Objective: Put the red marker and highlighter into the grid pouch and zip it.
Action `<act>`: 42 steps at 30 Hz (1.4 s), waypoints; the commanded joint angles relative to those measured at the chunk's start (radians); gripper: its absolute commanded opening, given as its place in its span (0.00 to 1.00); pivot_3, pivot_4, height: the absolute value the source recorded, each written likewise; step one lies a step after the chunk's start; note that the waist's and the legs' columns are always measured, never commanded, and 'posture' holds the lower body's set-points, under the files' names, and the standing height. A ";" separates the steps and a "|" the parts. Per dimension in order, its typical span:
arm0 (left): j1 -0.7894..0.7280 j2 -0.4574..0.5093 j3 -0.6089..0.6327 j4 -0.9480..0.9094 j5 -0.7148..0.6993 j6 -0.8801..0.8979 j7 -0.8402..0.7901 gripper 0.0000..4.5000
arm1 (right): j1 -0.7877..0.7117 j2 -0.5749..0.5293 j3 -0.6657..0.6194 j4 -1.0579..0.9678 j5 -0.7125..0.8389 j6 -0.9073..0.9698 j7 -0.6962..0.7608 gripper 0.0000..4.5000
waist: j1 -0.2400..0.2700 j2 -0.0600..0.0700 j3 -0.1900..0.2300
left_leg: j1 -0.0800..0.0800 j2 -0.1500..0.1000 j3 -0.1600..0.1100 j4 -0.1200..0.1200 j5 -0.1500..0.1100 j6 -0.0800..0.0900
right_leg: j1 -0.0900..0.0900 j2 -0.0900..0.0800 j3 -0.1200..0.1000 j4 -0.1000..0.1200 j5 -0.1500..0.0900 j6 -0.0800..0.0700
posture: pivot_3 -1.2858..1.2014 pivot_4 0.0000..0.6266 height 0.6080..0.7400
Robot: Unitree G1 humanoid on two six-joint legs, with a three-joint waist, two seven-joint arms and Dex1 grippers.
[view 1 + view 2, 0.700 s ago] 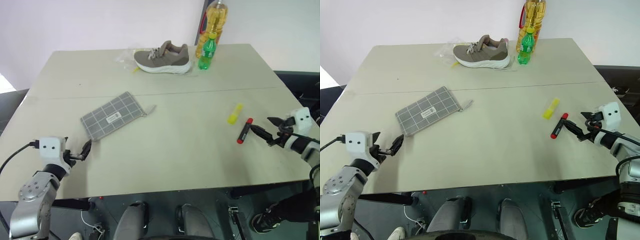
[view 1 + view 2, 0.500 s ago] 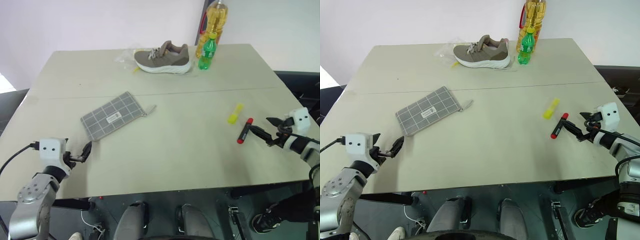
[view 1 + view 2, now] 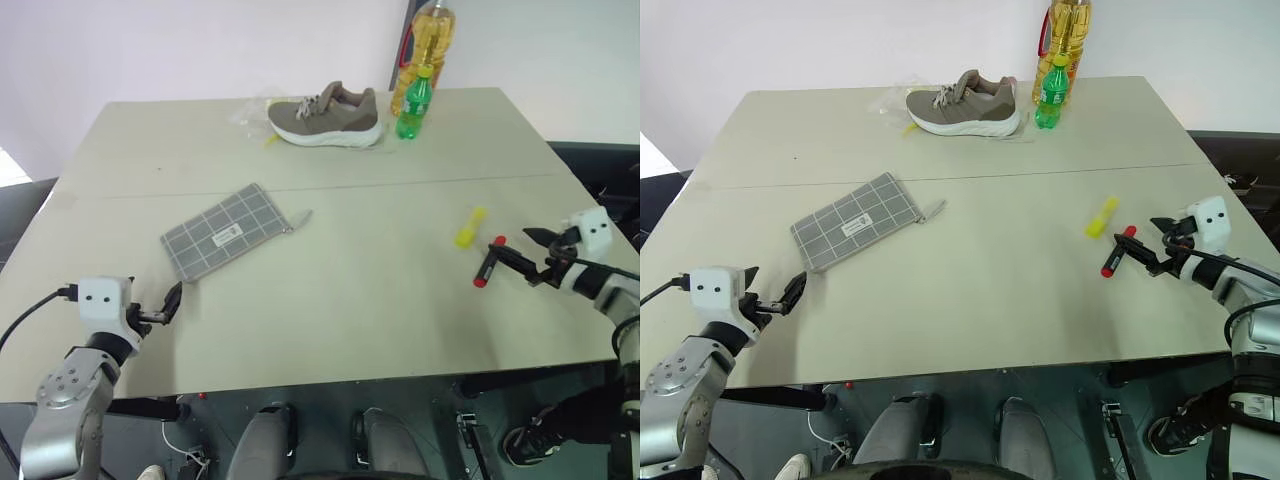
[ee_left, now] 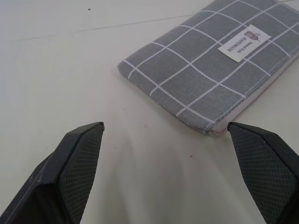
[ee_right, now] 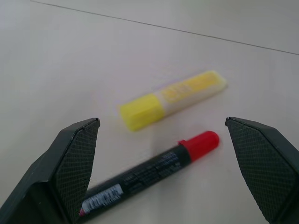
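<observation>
Since the earlier frames the right pincer (image 3: 1157, 245) has swung in toward the red marker (image 3: 1117, 251), its white wrist block sitting higher and closer to the pens; left pincer (image 3: 170, 302), pouch and pens unchanged. Left pincer hovers low over the near left part of the worktop (image 3: 340, 300), fingers spread wide, nothing between them, pointing at the near corner of the grid pouch (image 3: 226, 232) with a gap of bare surface between. Right pincer likewise spread wide and empty, one fingertip at the marker's far end; contact cannot be judged. Red marker lies flat on the right side of the worktop, dark barrel with red cap; white band of print on the barrel, unreadable. Highlighter (image 3: 1101, 216) lies flat just beyond the marker, close but apart, yellow, with faint print on its paler half, unreadable. Grid pouch lies flat, left of centre, turned at an angle, zipper pull (image 3: 301, 219) trailing off its right end; the white label (image 4: 244, 42) reads "HANDMADE" under a small emblem, with a smaller line above it too fine to read. Farther back: a taupe sneaker (image 3: 326, 115) with white sole on crumpled clear plastic, a green bottle (image 3: 412, 103) and a tall yellow-orange bottle (image 3: 429, 45) behind it at the far edge. Worktop is pale beige with a seam running across the middle. White wall behind; dark floor at the sides.
</observation>
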 commanded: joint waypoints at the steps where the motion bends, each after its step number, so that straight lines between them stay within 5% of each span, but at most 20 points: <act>1: 0.014 -0.001 0.025 -0.021 0.014 -0.045 0.008 1.00 | -0.022 0.014 0.004 -0.053 0.021 0.002 0.005 1.00 | 0.000 0.000 0.000 | 0.000 0.000 0.000 0.000 0.000 0.000 | 0.000 0.000 0.000 0.000 0.000 0.000 | 0.52 0.24 0.93; 9: -0.008 0.040 -0.007 0.022 0.076 -0.088 -0.014 1.00 | -0.094 0.086 0.088 -0.200 0.028 0.051 -0.012 1.00 | -0.001 0.000 0.000 | 0.000 0.000 0.000 0.000 0.000 0.000 | 0.000 0.000 0.000 0.000 0.000 0.000 | 0.52 0.24 0.93; 13: -0.007 0.126 -0.035 0.090 0.232 -0.164 0.008 1.00 | -0.176 0.199 0.294 -0.296 -0.080 0.094 -0.089 1.00 | -0.005 -0.001 -0.001 | 0.000 0.000 0.000 -0.001 0.000 0.000 | -0.002 0.000 0.000 0.001 0.000 0.000 | 0.52 0.24 0.93; 16: -0.023 0.175 -0.058 0.155 0.325 -0.214 0.038 1.00 | -0.253 0.291 0.405 -0.254 -0.170 0.097 -0.160 0.81 | -0.007 -0.001 -0.001 | 0.000 0.001 0.000 -0.001 0.000 0.000 | -0.003 0.000 0.000 0.002 0.000 0.000 | 0.52 0.24 0.93; 23: -0.059 0.218 -0.074 0.247 0.384 -0.272 0.029 1.00 | -0.403 0.514 0.498 -0.078 -0.234 0.077 -0.260 0.02 | -0.003 -0.002 -0.002 | -0.001 -0.001 0.000 -0.001 0.000 0.000 | -0.007 -0.003 0.000 0.002 0.000 0.000 | 0.52 0.24 0.93; 34: -0.187 0.285 -0.185 0.477 0.485 -0.404 0.003 1.00 | -0.661 0.774 0.549 0.465 -0.415 -0.158 -0.514 0.01 | -0.013 0.000 -0.003 | 0.000 -0.002 0.000 -0.004 0.000 -0.001 | -0.010 -0.003 0.000 0.006 0.002 0.002 | 0.52 0.24 0.93; 42: -0.270 0.283 -0.232 0.555 0.504 -0.427 -0.009 1.00 | -0.762 0.867 0.534 0.701 -0.438 -0.257 -0.515 0.01 | -0.028 0.001 -0.004 | 0.002 -0.002 0.000 -0.006 0.000 -0.002 | -0.010 -0.002 0.000 0.010 0.003 0.004 | 0.52 0.24 0.93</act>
